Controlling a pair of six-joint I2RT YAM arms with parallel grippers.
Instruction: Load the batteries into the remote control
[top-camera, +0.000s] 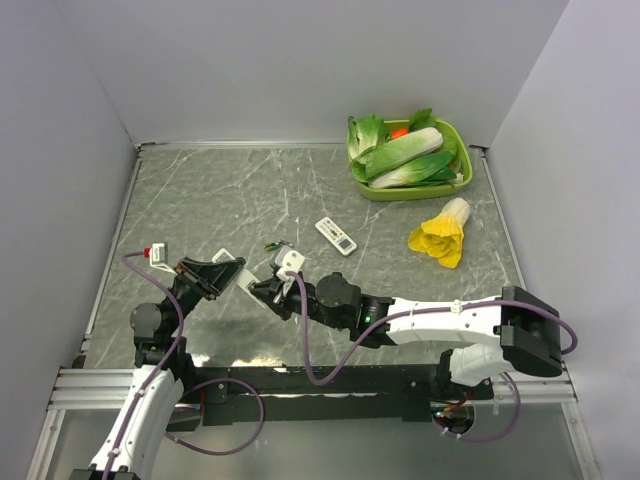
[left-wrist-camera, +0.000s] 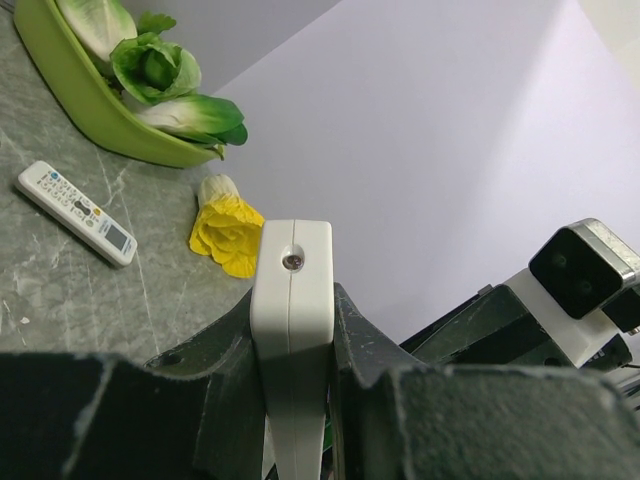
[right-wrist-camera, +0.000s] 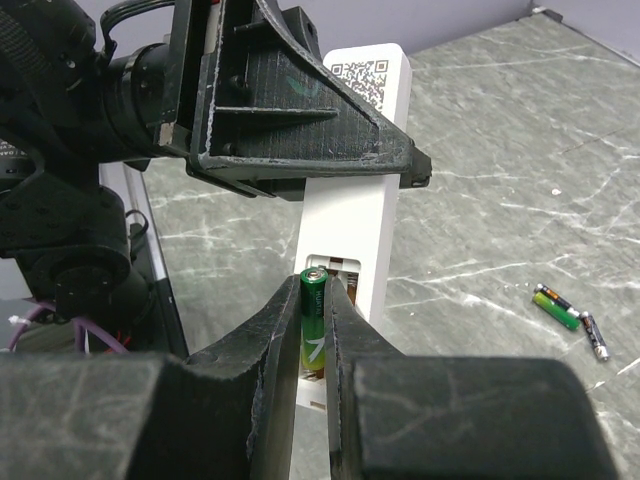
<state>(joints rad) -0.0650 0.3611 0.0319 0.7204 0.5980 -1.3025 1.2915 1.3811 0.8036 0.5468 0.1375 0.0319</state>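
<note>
Right gripper (right-wrist-camera: 315, 335), lower centre — closed on one battery (right-wrist-camera: 314, 318), presented at the open compartment (right-wrist-camera: 337, 268) of the remote control (right-wrist-camera: 352, 215), which is clamped by the left gripper (left-wrist-camera: 292, 340). None judged seated; other batteries lie lower right.

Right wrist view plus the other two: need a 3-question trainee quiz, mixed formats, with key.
1. True or false: the right gripper grips a slim green cylindrical battery.
2. The left gripper is: A) shut on the slim white plastic remote control B) open and empty C) out of every view.
3. Which view shows the remote's open battery compartment?
Key: 1 true; 2 A; 3 right wrist.
</note>
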